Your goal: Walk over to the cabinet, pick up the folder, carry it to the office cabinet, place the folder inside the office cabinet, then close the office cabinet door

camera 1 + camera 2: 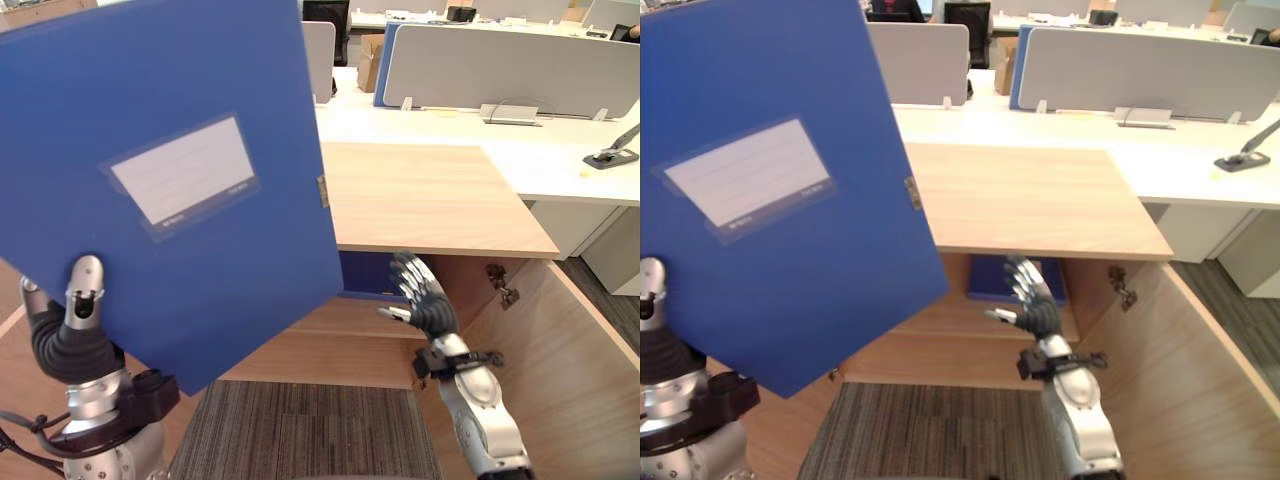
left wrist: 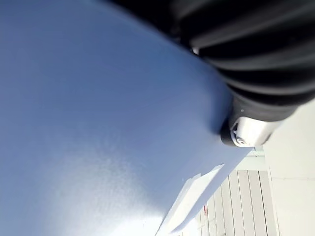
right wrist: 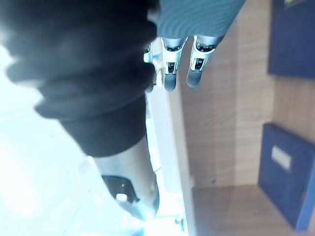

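One smooth, flat blue folder (image 1: 170,180) pinched in left hand (image 1: 85,288); right hand (image 1: 422,298) released, fingers straight, before woodgrain cabinet (image 1: 430,200).

A raised blue folder (image 1: 180,180) runs off the top and left edges and hides whatever lies behind it. The left hand (image 1: 84,290) shows a thumb pinching the folder's front, and the rest of the hand is behind the folder. The print on its label (image 1: 185,172) is too small to read. Under the cabinet top (image 1: 420,195), a second folder (image 1: 368,272) is partly covered by the right hand (image 1: 425,300).
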